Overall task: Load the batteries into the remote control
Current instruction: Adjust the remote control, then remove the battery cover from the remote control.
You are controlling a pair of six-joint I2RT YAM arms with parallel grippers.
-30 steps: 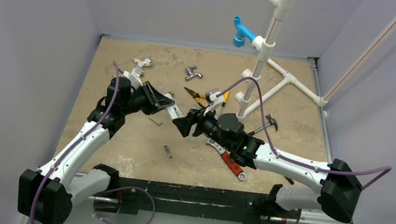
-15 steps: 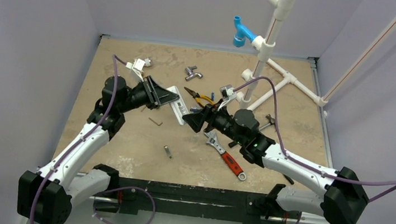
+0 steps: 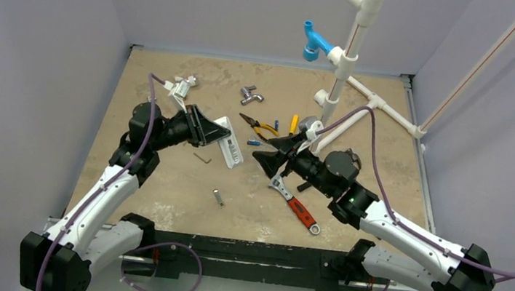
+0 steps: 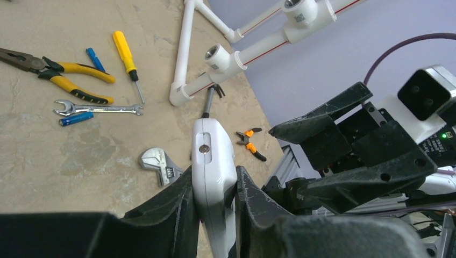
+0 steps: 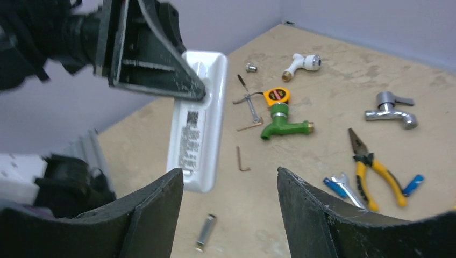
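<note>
White remote [image 3: 229,141] clamped in left gripper [image 3: 207,126], held clear of table. Right gripper [image 3: 272,154] backed away from it within last second, jaws apart, empty. Blue batteries [image 3: 254,143] loose on table near pliers [image 3: 260,125]; pickup probably next.

The remote control [image 5: 196,134] shows its labelled back, its upper end pinched by the left gripper [image 5: 196,86]. The right gripper [image 5: 228,174] sits just beside the remote's lower end, jaws spread wide with nothing between them. On the table [image 5: 333,80], a hex key [image 5: 242,159] and a green tap [image 5: 282,126] lie just left of the remote, the yellow-handled pliers [image 5: 373,172] and the two blue batteries [image 5: 413,184] to the right, and a small silvery metal piece [image 5: 204,239] below it.
</note>
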